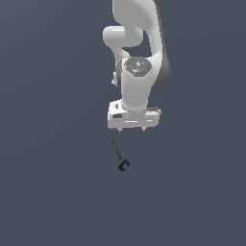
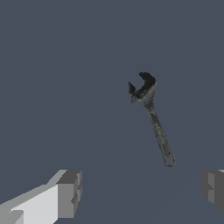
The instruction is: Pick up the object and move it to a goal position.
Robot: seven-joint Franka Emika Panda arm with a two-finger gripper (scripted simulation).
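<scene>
Just one wrench [image 2: 153, 118] lies free; two fingers [image 2: 70, 192] spread wide apart.

Flat, dim, even simulator light fills both views, with no glare or edge distortion. The white arm [image 1: 137, 72] is brightest at its nine-o'clock flank and shaded grey toward three o'clock. Everything is sharp; the ground carries no distinct cast shadows.
</scene>
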